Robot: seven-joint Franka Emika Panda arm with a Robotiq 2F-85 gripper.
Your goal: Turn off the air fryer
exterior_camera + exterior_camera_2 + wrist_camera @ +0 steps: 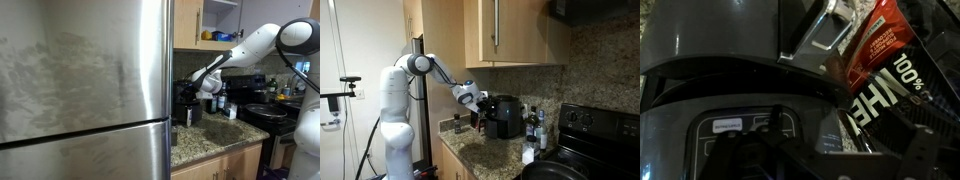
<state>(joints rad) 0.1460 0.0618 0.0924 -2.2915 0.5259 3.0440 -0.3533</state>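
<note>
The black glossy air fryer point(504, 116) stands on the granite counter below the wooden cabinets. It also shows in an exterior view beside the fridge point(186, 102). My gripper point(476, 99) hovers close to its upper front corner, and shows in the other exterior view too point(207, 86). In the wrist view the air fryer's dark top with its control panel point(738, 130) fills the lower left. My dark fingers point(775, 155) sit just over it, wide open.
A large stainless fridge point(80, 90) blocks the left half of an exterior view. Slim bottles point(531, 124) stand beside the fryer. A black stove point(595, 125) with pots point(262, 111) is further along. A red and black bag point(878, 70) lies next to the fryer.
</note>
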